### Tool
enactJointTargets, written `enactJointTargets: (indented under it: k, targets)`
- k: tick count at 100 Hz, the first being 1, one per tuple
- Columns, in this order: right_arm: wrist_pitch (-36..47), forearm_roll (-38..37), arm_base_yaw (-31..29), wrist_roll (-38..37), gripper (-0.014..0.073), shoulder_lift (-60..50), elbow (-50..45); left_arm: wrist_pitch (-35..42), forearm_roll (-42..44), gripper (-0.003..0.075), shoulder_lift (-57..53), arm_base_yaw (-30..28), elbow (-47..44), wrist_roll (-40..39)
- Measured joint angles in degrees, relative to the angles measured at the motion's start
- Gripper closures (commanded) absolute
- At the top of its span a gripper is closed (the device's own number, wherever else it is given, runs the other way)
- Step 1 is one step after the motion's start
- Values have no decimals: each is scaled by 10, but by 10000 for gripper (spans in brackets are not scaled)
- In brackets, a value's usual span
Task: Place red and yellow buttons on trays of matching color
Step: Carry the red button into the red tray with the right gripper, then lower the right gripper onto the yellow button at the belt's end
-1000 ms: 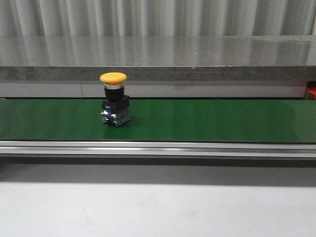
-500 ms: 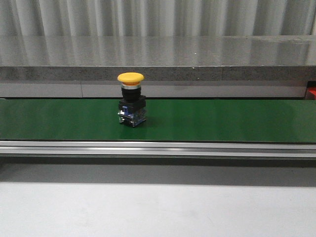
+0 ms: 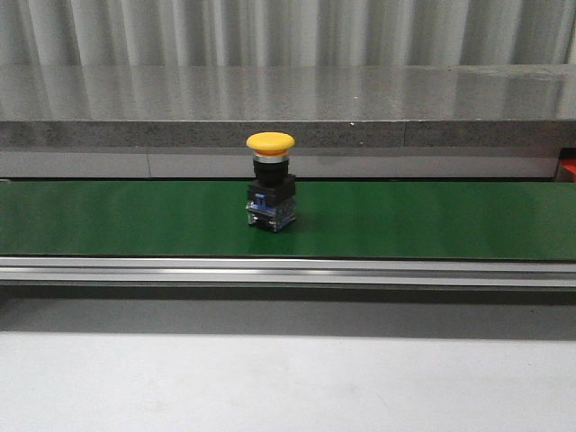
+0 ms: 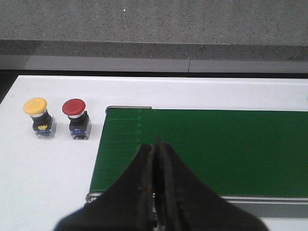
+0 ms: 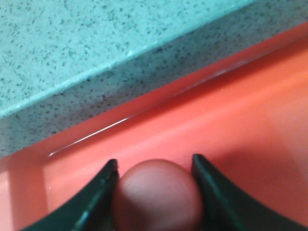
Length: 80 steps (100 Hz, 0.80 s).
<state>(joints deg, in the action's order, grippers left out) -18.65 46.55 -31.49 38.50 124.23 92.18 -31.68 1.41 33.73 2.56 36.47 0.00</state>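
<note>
- Here, the right gripper [image 5: 155, 178] clasps a red round-capped button [image 5: 158, 195] over the red plastic tray [image 5: 240, 130].
- The left gripper [image 4: 155, 147] is closed, empty, above the green conveyor belt [image 4: 231, 144].

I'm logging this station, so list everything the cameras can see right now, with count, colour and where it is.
Yellow button on belt: one, yellow cap on black base, upright on the green belt.
Yellow button: one, yellow, on the white table beside the belt's end.
Red button: one, red, next to it on the white table.
Red-capped button: one, red, between the right fingers over the red tray.
Conveyor belt: one, green.
Red tray: one, red.
White table: one, white.
Left gripper: shut, empty, above the belt.
Right gripper: around the red-capped button.
</note>
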Motion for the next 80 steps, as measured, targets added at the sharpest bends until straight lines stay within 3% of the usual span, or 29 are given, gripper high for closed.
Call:
enactJointTargets:
  k: [21,55,80]
  targets:
    - [0,0,0,0,29,0,0,0,0,741,0,0,0,0]
    - [-13,0,0,0,30,-75,0,1,0,741,0,0,0,0]
    - [-136,-37,1,10,30,-192,-3,2,0,741,0,0,0,0]
